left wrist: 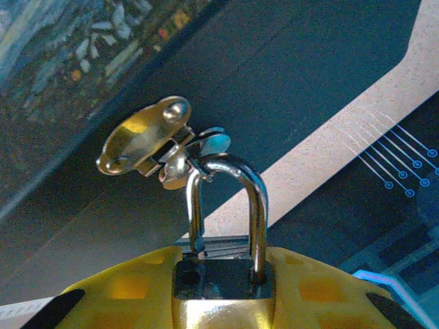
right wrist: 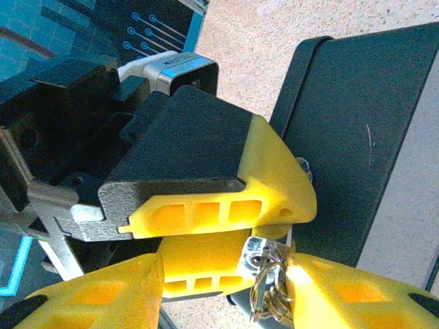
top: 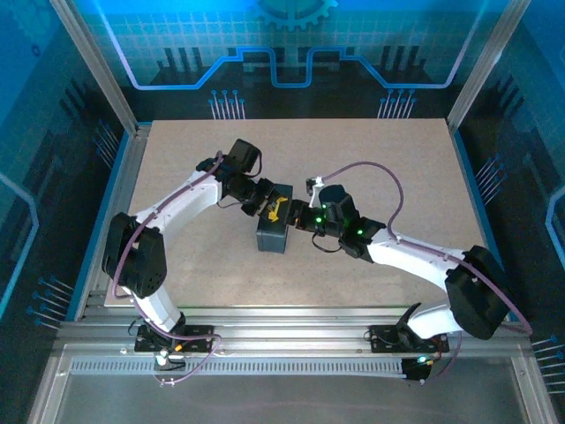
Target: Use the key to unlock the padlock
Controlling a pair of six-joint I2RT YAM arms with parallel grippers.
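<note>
Clamping padlock (left wrist: 223, 284) in L tool (left wrist: 221, 296), R tool (right wrist: 226, 295) grip unclear, speckled beige tabletop (top: 380, 150), blue-lit walls (top: 353, 35)

Left arm (top: 177, 199): white links, bulky black joint housings (top: 137, 256), thin purple cable (top: 132, 231) along it. Right arm (top: 415, 256): same build, second purple cable (top: 371, 165) looping out toward 12 o'clock, green lights (top: 320, 215) on its black wrist. Black base plates (top: 172, 336) at 6 o'clock. Jaws yellow with moulded rectangular hollows, black backing, black stripes; grey metal bracket (right wrist: 62, 219) behind.
</note>
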